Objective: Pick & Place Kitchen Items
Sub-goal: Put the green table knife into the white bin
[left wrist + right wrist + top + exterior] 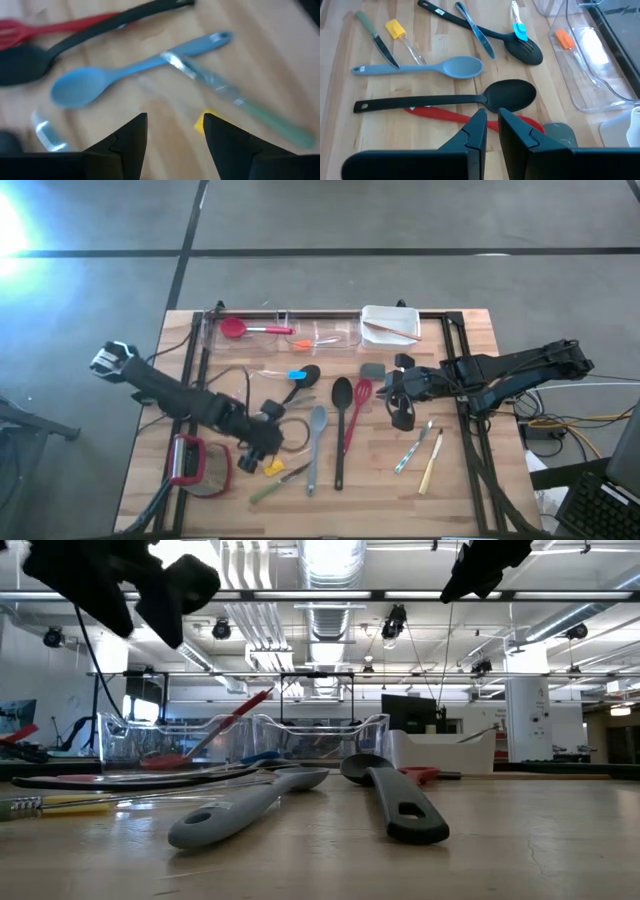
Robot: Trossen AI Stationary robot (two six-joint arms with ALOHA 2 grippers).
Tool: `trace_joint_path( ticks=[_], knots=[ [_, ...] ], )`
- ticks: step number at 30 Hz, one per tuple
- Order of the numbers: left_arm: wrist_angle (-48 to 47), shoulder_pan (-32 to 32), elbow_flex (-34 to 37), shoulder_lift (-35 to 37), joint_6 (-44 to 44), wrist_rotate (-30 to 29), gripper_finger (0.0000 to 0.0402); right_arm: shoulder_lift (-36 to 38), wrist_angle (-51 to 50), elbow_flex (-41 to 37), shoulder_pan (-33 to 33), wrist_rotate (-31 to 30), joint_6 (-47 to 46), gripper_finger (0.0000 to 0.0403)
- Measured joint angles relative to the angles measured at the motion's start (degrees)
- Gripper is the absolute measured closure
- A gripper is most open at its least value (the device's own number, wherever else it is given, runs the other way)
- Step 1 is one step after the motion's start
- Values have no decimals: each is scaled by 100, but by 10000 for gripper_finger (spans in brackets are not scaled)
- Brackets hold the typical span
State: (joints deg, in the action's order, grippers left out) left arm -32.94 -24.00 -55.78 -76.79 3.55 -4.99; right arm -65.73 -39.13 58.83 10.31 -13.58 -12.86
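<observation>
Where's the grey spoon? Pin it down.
In the high view, the grey spoon lies near the table's front centre, just left of the black spoon, right of the left pincer.

Two dark robot arms with matte black bodies.
The left arm (190,402) ends at a white-and-black block at its base; the right arm (510,370) is black throughout, with angular links. Both wrist views show flat black fingers (131,137) with pointed tips.

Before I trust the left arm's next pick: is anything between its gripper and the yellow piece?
Nothing visible. The left gripper hangs open above the wood, and the yellow piece shows beside one finger, with the green-handled knife lying just beyond it.
</observation>
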Motion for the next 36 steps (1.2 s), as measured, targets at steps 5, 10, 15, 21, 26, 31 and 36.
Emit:
trace_joint_path(
  ticks=[5, 10, 15, 21, 26, 31, 36],
  knots=[
    [1, -342, -454, -458, -94, -1, 203, -2, -4, -2, 2, -5, 50, 360],
    [17, -473, -879, -971, -502, 0, 202, 0, 42, -2, 2, -11, 35, 360],
    [41, -467, -1219, -1494, -1720, -3, 205, -1, 39, -2, 2, -9, -48, 360],
    [35, -568, -1352, -1882, -3516, 325, 210, -2, 50, -2, 2, -9, -198, 360],
    [14, -784, -1335, -2024, -4361, 339, 218, -2, 62, -2, 4, -7, -330, 360],
    [-58, -910, -1334, -2170, -4790, 192, 224, -2, 173, -2, 4, -7, -328, 360],
    [-118, -945, -1322, -2349, -4900, 8, 225, -2, 322, -2, 4, -4, -303, 360]
  ],
)
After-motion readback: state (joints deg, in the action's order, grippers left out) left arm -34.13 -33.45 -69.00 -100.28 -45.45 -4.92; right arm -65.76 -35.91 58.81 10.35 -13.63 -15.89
